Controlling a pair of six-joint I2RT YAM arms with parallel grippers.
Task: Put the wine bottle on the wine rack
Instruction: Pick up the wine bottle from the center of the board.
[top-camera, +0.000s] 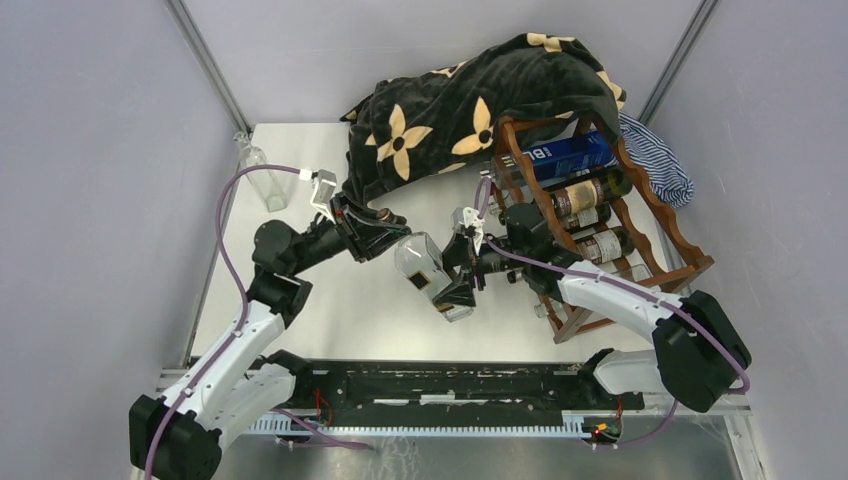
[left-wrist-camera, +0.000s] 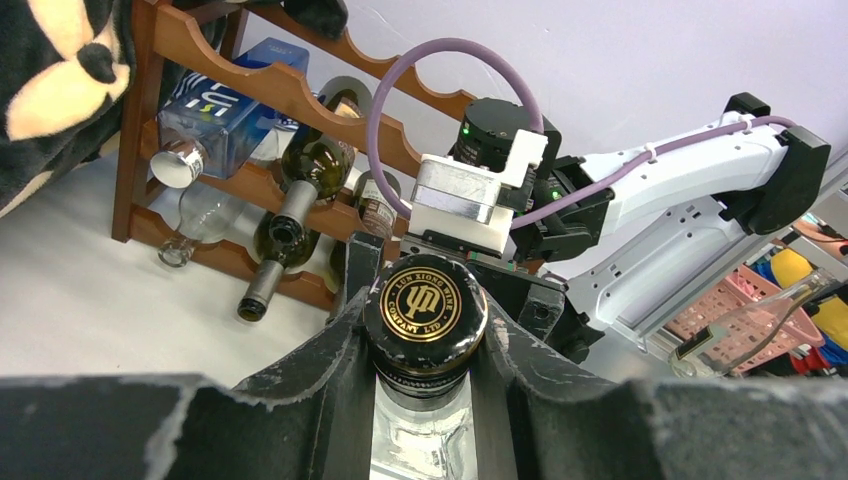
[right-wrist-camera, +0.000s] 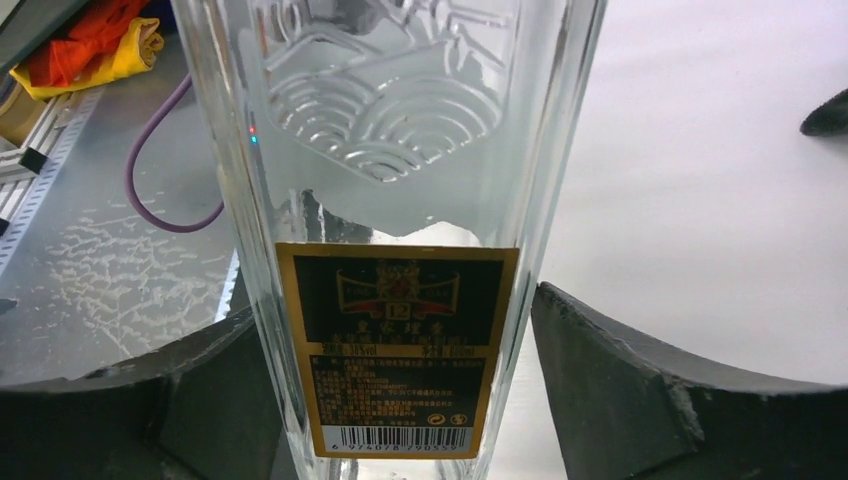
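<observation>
Wine bottle tight by its cap in left gripper, right gripper wide open astride its body.

White arms, purple cables, scuffed black left gripper

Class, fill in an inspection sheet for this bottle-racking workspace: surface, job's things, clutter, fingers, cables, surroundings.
Surface: white table.
Job's things: clear wine bottle between the arms; wine rack at right, holding bottles.
Clutter: flowered blanket over the rack; striped cloth behind; spare clear bottle far left.
Grippers: left gripper fingers shut on the bottle's neck; right gripper fingers flank its body, contact unclear.
Cables: purple cable looped on each arm.
Surroundings: grey walls; pink basket beyond.
</observation>
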